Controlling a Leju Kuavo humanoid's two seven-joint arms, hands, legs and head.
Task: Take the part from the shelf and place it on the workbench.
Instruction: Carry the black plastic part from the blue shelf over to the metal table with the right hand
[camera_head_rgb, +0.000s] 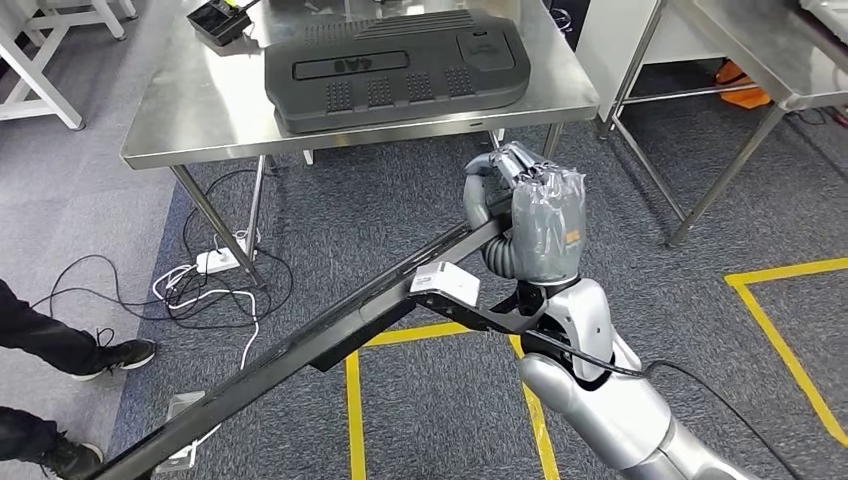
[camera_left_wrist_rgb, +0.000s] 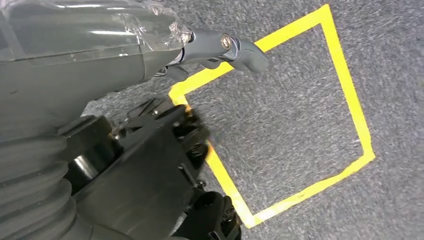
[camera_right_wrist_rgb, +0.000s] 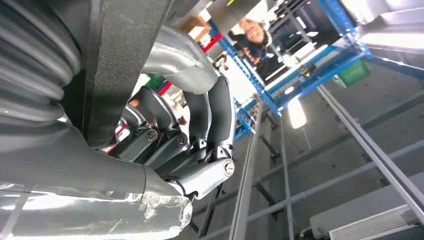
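Above the grey carpet, the right hand (camera_head_rgb: 525, 215) grips a long black part (camera_head_rgb: 330, 335). Beyond it stands the steel bench (camera_head_rgb: 200, 110). Whether the left hand (camera_left_wrist_rgb: 220, 47) holds anything cannot be told.

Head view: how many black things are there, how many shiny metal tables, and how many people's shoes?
Black things: 3 - the long black part gripped by the right hand, the big black panel and the small black device on the workbench.
Metal tables: 2 - the workbench and the second table.
Shoes: 2.
Total: 7.
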